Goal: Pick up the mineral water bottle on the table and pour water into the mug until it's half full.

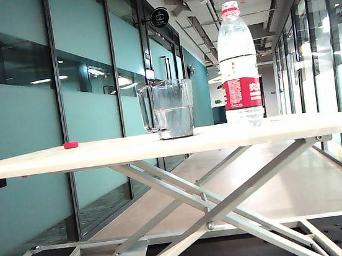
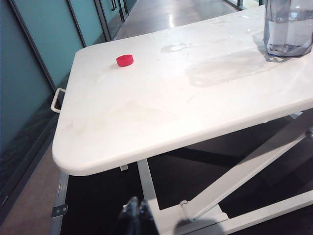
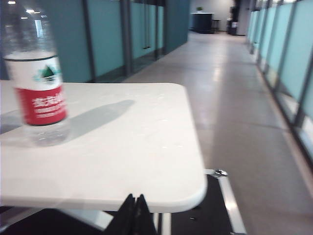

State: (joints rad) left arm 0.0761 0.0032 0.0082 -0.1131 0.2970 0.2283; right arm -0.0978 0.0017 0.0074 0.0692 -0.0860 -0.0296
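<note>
The mineral water bottle [image 1: 238, 63] stands upright on the white table [image 1: 99, 153], uncapped, right of the mug [image 1: 170, 109]. The clear mug holds water to about half its height. In the right wrist view the bottle [image 3: 39, 83] stands well away from my right gripper [image 3: 135, 205], which is shut, empty and higher than the tabletop. In the left wrist view my left gripper [image 2: 137, 208] is about level with the tabletop [image 2: 161, 107], fingers together and empty; the mug [image 2: 289, 29] is at the far side. Neither gripper shows in the exterior view.
A red bottle cap [image 1: 71, 144] lies on the table left of the mug, seen too as the cap [image 2: 124, 60] in the left wrist view. Water splashes mark the tabletop near the mug. Crossed white legs [image 1: 218, 203] stand under the table. Glass walls line the corridor.
</note>
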